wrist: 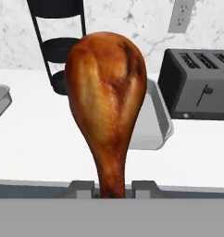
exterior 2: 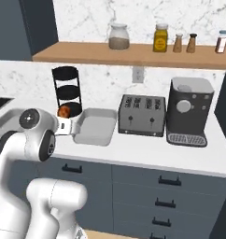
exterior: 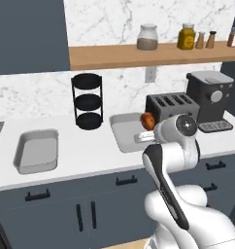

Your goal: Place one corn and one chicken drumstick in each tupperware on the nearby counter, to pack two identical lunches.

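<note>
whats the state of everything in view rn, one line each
gripper: shut on the chicken drumstick's thin bone end
chicken drumstick: held off the counter, meaty end away from the hand
tupperware by the toaster: empty as far as visible
left tupperware: empty
black rack: upright, tiers bare

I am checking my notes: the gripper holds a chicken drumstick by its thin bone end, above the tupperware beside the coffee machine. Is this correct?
Not quite. The gripper does hold the chicken drumstick by its bone end, but the tupperware near it sits beside the toaster, not the coffee machine. The right base view shows this.
</note>
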Controlling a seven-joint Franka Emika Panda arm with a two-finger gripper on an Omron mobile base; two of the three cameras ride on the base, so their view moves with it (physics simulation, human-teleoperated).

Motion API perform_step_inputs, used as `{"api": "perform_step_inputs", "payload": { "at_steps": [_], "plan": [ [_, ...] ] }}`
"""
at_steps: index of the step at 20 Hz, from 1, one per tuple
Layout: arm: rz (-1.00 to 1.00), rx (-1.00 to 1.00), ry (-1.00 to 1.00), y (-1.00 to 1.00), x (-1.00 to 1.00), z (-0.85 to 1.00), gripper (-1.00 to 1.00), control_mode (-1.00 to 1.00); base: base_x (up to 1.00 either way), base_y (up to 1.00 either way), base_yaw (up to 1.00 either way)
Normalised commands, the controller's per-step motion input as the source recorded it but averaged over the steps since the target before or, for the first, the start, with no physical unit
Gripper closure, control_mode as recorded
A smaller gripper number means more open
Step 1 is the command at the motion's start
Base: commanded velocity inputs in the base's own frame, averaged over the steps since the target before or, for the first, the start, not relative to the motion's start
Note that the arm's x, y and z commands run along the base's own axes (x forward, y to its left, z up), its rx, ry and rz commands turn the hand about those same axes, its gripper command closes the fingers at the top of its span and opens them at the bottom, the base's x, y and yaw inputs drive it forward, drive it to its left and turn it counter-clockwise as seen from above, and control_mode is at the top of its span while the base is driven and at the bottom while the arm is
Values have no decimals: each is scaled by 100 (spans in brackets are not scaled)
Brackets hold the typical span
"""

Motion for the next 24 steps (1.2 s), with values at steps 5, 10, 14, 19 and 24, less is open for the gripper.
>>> {"api": "perform_step_inputs", "payload": {
  "at_steps": [5,10,14,19,24],
  "plan": [
    [0,0,0,0,0,0,100,100,89,42,-32],
    [-3,-1,3,0,0,-16,100,-100,39,5,-18],
    [-10,-4,17,0,0,-91,100,-100,0,0,0],
    [-1,0,19,0,40,-61,100,-100,0,0,0],
    [1,0,16,0,49,-44,100,-100,0,0,0]
  ]
}}
